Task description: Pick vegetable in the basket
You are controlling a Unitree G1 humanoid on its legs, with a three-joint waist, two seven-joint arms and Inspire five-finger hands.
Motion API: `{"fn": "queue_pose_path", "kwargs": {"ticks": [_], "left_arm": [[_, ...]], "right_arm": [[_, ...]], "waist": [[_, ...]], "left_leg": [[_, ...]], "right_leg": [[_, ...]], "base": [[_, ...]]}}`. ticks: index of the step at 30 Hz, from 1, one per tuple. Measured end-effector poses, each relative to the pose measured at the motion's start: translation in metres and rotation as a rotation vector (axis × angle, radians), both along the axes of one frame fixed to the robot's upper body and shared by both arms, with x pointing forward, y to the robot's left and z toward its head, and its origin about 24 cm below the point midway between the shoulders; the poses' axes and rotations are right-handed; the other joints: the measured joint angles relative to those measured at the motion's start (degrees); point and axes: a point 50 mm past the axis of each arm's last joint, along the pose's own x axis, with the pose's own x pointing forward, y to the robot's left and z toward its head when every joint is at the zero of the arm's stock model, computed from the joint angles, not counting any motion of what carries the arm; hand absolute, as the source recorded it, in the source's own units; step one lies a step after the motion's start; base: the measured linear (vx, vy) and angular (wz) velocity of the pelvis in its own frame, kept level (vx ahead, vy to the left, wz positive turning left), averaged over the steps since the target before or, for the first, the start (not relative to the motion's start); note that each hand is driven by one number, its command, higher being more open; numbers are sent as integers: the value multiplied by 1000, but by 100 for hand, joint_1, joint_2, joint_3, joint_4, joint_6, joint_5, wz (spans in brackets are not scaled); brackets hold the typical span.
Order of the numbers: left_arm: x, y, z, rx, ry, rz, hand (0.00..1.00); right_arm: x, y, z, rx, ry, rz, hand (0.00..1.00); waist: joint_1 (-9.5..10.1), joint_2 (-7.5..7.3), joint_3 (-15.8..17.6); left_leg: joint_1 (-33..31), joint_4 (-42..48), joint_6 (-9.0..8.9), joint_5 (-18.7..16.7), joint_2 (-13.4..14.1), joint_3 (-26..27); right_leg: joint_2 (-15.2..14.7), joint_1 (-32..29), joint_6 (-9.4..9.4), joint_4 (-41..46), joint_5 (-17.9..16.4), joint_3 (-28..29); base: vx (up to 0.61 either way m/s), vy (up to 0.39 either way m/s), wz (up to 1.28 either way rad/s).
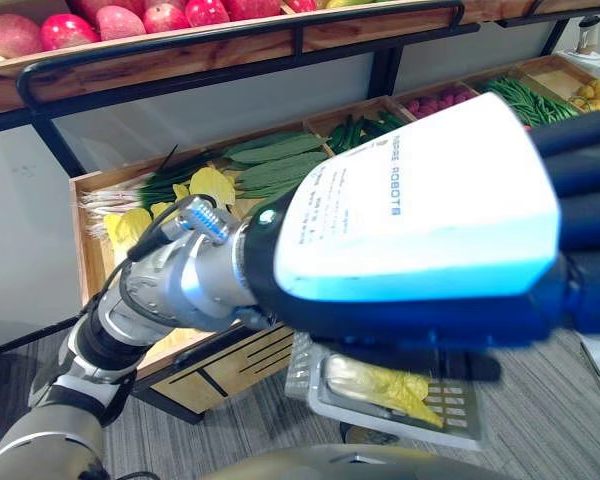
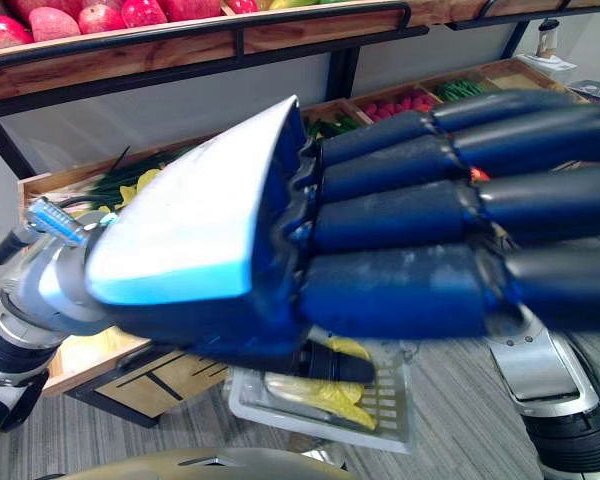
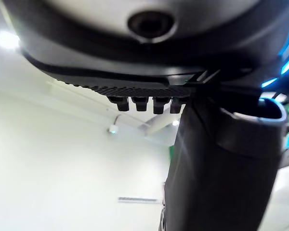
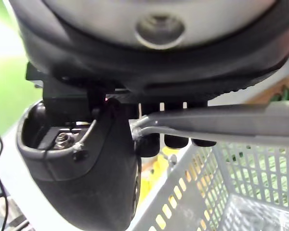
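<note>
Left hand (image 1: pixel 420 200) hangs mid-frame, outstretched and empty, so we should lower it to the greens (image 1: pixel 270 160) at upper centre, our right hand (image 4: pixel 86 163) clasping the handle (image 4: pixel 221 120) of the basket (image 1: pixel 460 410) at bottom centre, a leafy vegetable (image 1: pixel 390 385) inside.

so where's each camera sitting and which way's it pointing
Left eye: on the head, down at shelves and basket; left hand close in front.
Right eye: beside it, same scene; that hand's straight fingers.
Left wrist: on that arm, faces the ceiling; own thumb.
Right wrist: on that arm, faces the basket; right hand round its handle.
Shared: both eyes and right wrist see the basket.
</note>
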Motion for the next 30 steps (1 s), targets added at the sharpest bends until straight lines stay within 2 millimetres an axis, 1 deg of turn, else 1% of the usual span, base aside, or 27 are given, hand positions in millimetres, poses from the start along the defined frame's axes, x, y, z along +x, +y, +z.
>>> {"fn": "queue_pose_path", "kwargs": {"ticks": [1, 2, 3, 5, 6, 10, 12, 13, 15, 17, 18, 20, 21, 23, 26, 29, 30], "left_arm": [[0, -1, 0, 22, 49, -47, 100], [0, -1, 0, 26, 56, -52, 100], [1, -1, 0, 46, 95, -72, 100], [5, -1, -2, 62, 140, -79, 100], [10, -1, -7, 66, 196, -74, 100], [18, 0, -11, 87, 253, -52, 100], [22, 2, -15, 117, 269, -19, 100], [25, 8, -18, 130, 283, 21, 100], [32, 23, -18, 114, 291, 118, 100], [42, 51, -14, 30, 307, 272, 100], [44, 58, -13, 2, 316, 306, 100], [47, 84, -18, -87, 363, 434, 100], [47, 90, -20, -98, 377, 465, 100], [48, 107, -33, -89, 452, 573, 100], [51, 121, -51, -65, 537, 677, 100], [53, 146, -81, -58, 695, 830, 100], [54, 158, -92, -71, 745, 907, 100]], "right_arm": [[2, -4, -2, -5, 4, -22, 0], [2, -4, -2, -8, 3, -25, 0], [4, -8, -4, -12, 7, -48, 0], [5, -12, -6, 8, 10, -75, 0], [6, -14, -7, 10, 5, -91, 0], [5, -15, -11, 10, 15, -101, 0], [6, -15, -15, 33, 21, -111, 0], [6, -17, -17, 49, 26, -124, 0], [5, -22, -19, 71, 28, -158, 0], [1, -36, -22, 67, 26, -229, 0], [-1, -40, -22, 68, 26, -250, 0], [-6, -58, -27, 71, 31, -345, 0], [-8, -63, -29, 74, 36, -370, 0], [-11, -83, -35, 60, 51, -470, 0], [-17, -102, -40, 57, 56, -567, 0], [-25, -122, -38, 63, 36, -669, 0], [-30, -129, -40, 56, 36, -711, 0]], "waist": [[36, -5, -3], [41, -5, -3], [87, -7, -4], [98, -19, -3], [107, -8, -9], [118, -11, -8], [118, -6, -11], [124, -1, -13], [134, 1, -14], [215, 0, -14], [242, -4, -12], [280, -37, -13], [286, -51, -15], [347, -116, -15], [433, -164, -25], [448, -188, -35], [462, -204, -40]], "left_leg": [[3, -4, 6, 3, -12, -14], [3, -5, 6, 4, -13, -15], [5, -17, 24, 15, -33, -24], [0, -70, 35, 51, -83, -66], [-6, -71, 34, 55, -94, -85], [-30, -69, 39, 66, -102, -130], [-48, -67, 47, 73, -104, -147], [-62, -66, 47, 78, -104, -161], [-82, -67, 51, 91, -104, -187], [-85, -79, 64, 106, -109, -218], [-84, -95, 63, 110, -120, -226], [-84, -249, 84, 191, -230, -316], [-84, -290, 85, 211, -256, -341], [-80, -429, 103, 297, -340, -419], [-80, -581, 115, 390, -430, -501], [-81, -878, 136, 564, -581, -621], [-78, -1025, 149, 655, -641, -677]], "right_leg": [[-10, 12, 1, 2, -3, -11], [-11, 13, 1, 2, -3, -12], [-26, 16, 1, 7, -3, -23], [-62, 18, 2, 11, -3, -66], [-74, 22, 2, 11, -3, -88], [-86, 29, 2, 12, -3, -127], [-88, 26, 2, 12, -2, -142], [-87, 24, 1, 11, -2, -155], [-87, 21, 0, 11, -1, -182], [-88, 35, -4, 11, -3, -206], [-94, 39, -5, 10, -4, -216], [-161, 63, -30, 4, -25, -321], [-179, 68, -30, 2, -35, -345], [-223, 88, -38, -1, -60, -434], [-257, 115, -37, -36, -60, -507], [-323, 125, -35, -78, -59, -665], [-344, 126, -32, -84, -64, -726]], "base": [[-39, 39, 10], [-40, 43, 4], [-39, 42, 6], [-41, 40, 11], [-39, 37, 8], [-23, 28, 6], [-12, 21, 5], [-10, 17, 6], [-10, 17, 7], [-6, 14, 6], [-7, 23, 9], [-6, 31, 22], [-2, 26, 26], [2, 20, 22], [5, 13, 20], [5, 9, 24], [1, 12, 29]]}}
